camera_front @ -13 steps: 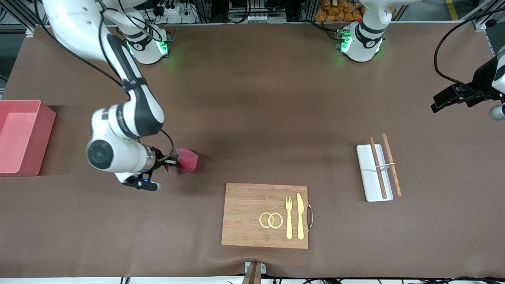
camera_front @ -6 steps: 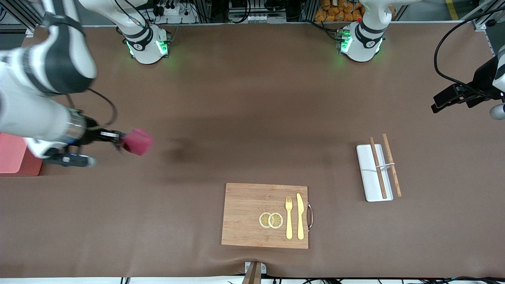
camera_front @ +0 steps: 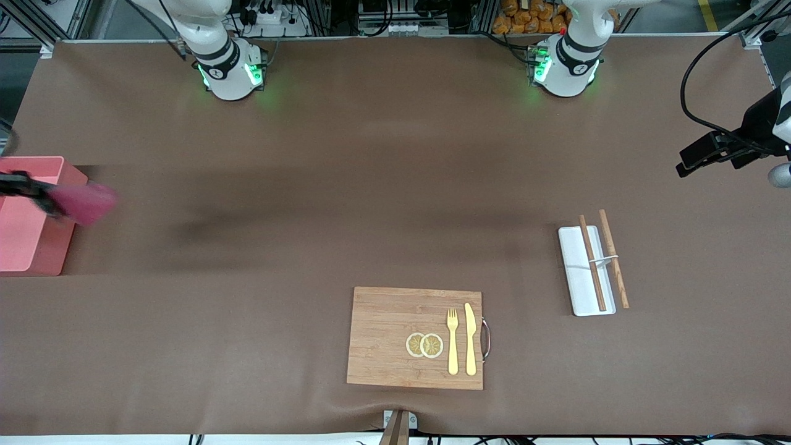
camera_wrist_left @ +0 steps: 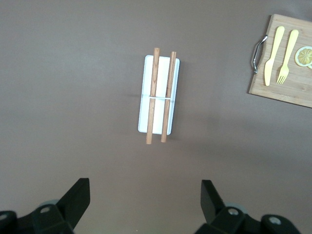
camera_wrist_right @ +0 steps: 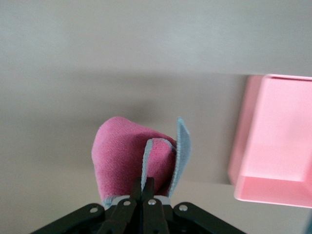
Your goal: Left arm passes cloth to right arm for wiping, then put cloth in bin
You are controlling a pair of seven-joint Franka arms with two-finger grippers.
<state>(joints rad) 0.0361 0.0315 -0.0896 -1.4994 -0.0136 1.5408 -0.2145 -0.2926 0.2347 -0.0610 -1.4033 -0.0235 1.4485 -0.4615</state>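
The right pincer (camera_wrist_right: pixel 145 199) pinched the cloth (camera_front: pixel 83 203), soft and floppy, by its folded edge over the bin (camera_front: pixel 28 253) rim at the bench's right-arm end. The left pincer (camera_wrist_left: pixel 145 204) waited, spread empty.
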